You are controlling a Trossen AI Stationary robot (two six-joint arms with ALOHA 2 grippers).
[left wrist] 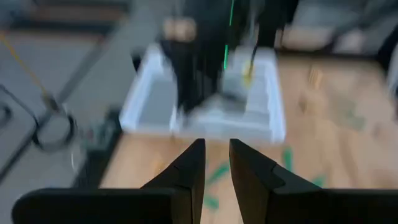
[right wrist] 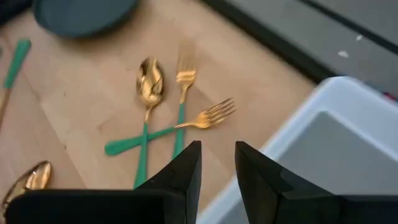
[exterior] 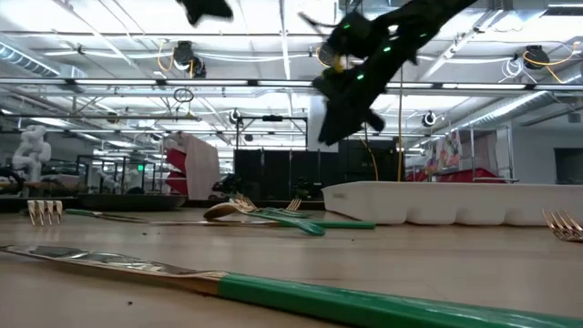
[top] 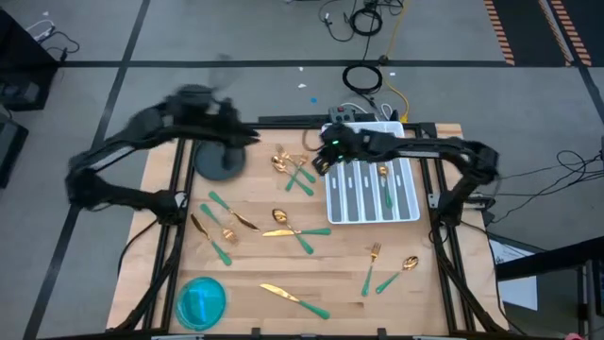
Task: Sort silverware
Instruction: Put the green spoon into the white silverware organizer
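Your right hand (top: 321, 159) is hovering above the surface near its far edge, just off the left wall of the white tray (top: 332, 194), with its fingers (right wrist: 186, 168) standing a narrow gap apart and nothing between them. The nearest silverware is the small cluster (top: 291, 168) lying just to the left of that hand: a spoon (right wrist: 149, 84) and two forks (right wrist: 208, 117) with their green handles crossed. In the right wrist view the spoon and one fork are lying roughly along the line the hand is pointing, gold heads away from it and handles toward it, while the second fork is lying across them.

That is probably the relation your next move depends on: the cluster is sitting beside and below the right hand, much nearer to it than to your left hand (top: 247, 135), which is hanging above the far-left part of the surface over the dark round dish (top: 219, 162), its fingers (left wrist: 186, 168) also slightly apart and empty.

The rest of the silverware is lying scattered across the middle and near part of the surface, and one piece (top: 384, 179) is already lying in a tray slot.
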